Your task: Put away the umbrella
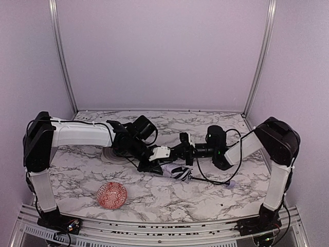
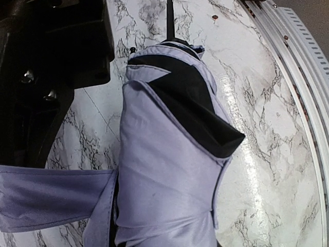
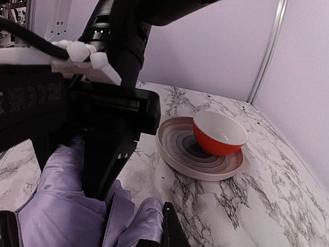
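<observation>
Top external view: I read the table (image 1: 231, 203) as a dial, with six at my bases and twelve at the back wall.
Near edge: a slotted metal rail (image 2: 303, 77) runs along six o'clock. The left wrist view shows only a band of bare marble between it and the bundle, so I judge little slack for sliding that way.
Patterned bowl (image 1: 112, 195): it sits alone at seven o'clock, well apart from the work and no part of the job.
Umbrella (image 1: 180, 173): it lies flat at the centre, a shade toward four o'clock. The canopy is collapsed but loose, a flap is turned back to show black lining, and the thin black shaft pokes out of one end.
Left pincer (image 1: 153, 163): it reaches in from nine o'clock and is clamped partway on the lavender fabric. I judge this pins the bundle so it cannot skate on the slick marble.
Right pincer (image 1: 177, 153): it reaches in from three o'clock with its jaws fully closed, nearly tip to tip with my left. I cannot tell whether a fold is pinched between them.
Why both meet here: the loose cloth likely needs one hold to anchor it and one to gather it.
Plate (image 3: 200, 172): it lies at nine o'clock behind my left forearm and carries a white-lined bowl (image 3: 218, 136). It is near my left pincer and is the likeliest thing to be knocked.
Open room: there is bare marble at one and at five o'clock.
Far edge: the back wall stands at twelve, with metal posts (image 1: 259, 56) at eleven and one.
</observation>
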`<state>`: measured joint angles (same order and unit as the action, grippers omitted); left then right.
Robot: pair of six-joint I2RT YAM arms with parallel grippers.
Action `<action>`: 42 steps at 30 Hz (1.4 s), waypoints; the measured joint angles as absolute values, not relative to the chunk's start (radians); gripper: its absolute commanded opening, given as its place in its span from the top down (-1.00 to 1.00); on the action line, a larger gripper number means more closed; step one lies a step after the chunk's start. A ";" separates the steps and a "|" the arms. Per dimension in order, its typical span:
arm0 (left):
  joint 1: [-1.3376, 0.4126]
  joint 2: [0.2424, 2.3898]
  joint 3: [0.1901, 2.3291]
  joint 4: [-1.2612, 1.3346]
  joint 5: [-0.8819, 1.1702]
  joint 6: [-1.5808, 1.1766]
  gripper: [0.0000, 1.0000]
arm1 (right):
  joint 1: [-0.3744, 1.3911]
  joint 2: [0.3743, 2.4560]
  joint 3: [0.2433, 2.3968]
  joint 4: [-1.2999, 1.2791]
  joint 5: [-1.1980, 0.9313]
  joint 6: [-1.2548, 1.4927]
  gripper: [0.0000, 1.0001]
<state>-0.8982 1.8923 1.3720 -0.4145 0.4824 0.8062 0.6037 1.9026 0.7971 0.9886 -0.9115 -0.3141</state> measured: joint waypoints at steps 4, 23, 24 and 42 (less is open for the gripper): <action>-0.899 1.932 1.304 -0.262 0.441 0.707 1.00 | 0.616 1.990 0.727 1.192 -0.837 -0.251 1.00; -0.914 2.008 1.127 0.195 0.427 0.587 0.78 | 0.663 1.945 0.522 1.314 -0.662 -0.687 1.00; -0.911 2.009 1.124 0.200 0.434 0.587 0.78 | 0.677 1.926 0.518 1.281 -0.637 -0.741 1.00; -0.863 2.016 1.057 0.316 0.514 0.550 0.06 | 0.854 1.886 0.480 1.223 -0.348 -1.195 1.00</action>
<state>-0.8627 2.0155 1.0569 0.3164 0.5144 0.5495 0.8536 1.8858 0.4805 1.2232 -0.3485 -1.1954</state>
